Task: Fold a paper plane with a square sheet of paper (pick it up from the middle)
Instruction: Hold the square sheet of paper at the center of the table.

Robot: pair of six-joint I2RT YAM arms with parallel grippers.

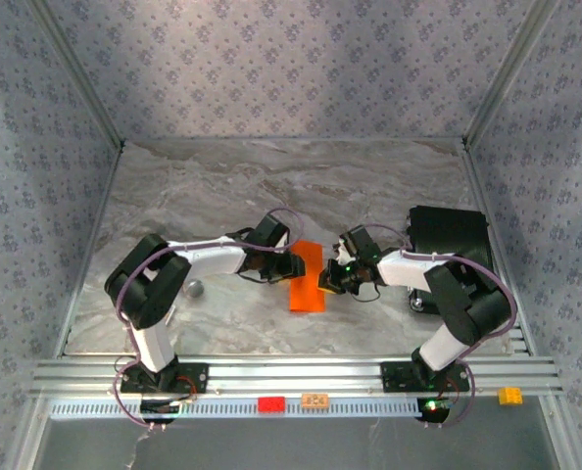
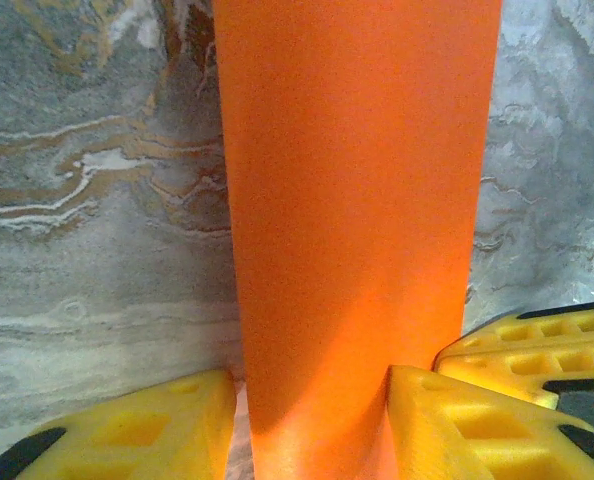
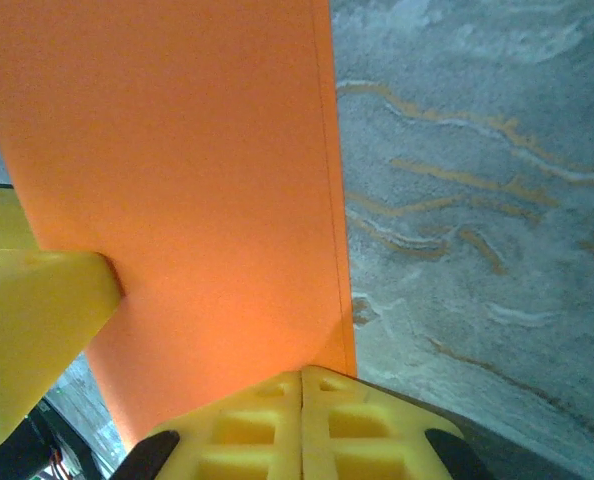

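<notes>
Arms (image 1: 208,257) fold inward; left claw (image 2: 312,382) straddles paper's left edge, right claw (image 3: 302,388) seemingly touching.

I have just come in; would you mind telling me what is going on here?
Two robot arms are folding an orange paper on the table. It is a narrow folded strip between them, not yet a plane. The left gripper has its jaws apart, with a finger on each side of the strip's left edge. The right gripper is shut, its tips at the strip's edge; whether it pinches the paper or just presses on it is unclear.
</notes>
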